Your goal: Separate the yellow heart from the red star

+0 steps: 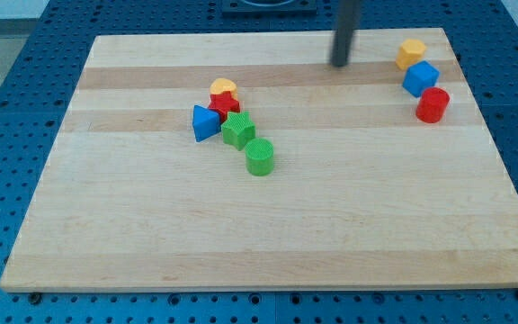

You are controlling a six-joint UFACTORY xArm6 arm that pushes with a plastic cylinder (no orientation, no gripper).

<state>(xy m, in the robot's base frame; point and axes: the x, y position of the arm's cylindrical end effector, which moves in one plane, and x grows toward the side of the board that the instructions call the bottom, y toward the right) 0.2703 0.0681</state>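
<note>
The tabletop (268, 234) is a pale wooden board, and most of it lies bare: the whole near half, the left side and the strip between the two groups of blocks give us plenty of room to slide things.

Our arm carries no pincer, only a dark rod; our tip (340, 65) rests near the far edge, right of centre, well apart from the middle cluster and left of the right-hand group.

The middle cluster holds five blocks. The green cylinder (259, 157) sits nearest us, with a green block (238, 130) of unclear shape just beyond it, a blue triangle (206, 122) to the left, the red star (224, 103) next, and the yellow heart (224, 87) farthest, touching the star's far side.

At the far right stand a yellow block (411, 52), a blue cube (421, 78) and a red cylinder (433, 104), close to the right edge.

We judge the heart to be a light, stiff plastic piece that should slide readily on smooth wood but may turn if struck off centre. There is no taking hold; we would press its near side, where it meets the star, and send it toward the far edge, or push its right flank to move it left. The far edge is not distant, so a leftward path looks safer to us.
</note>
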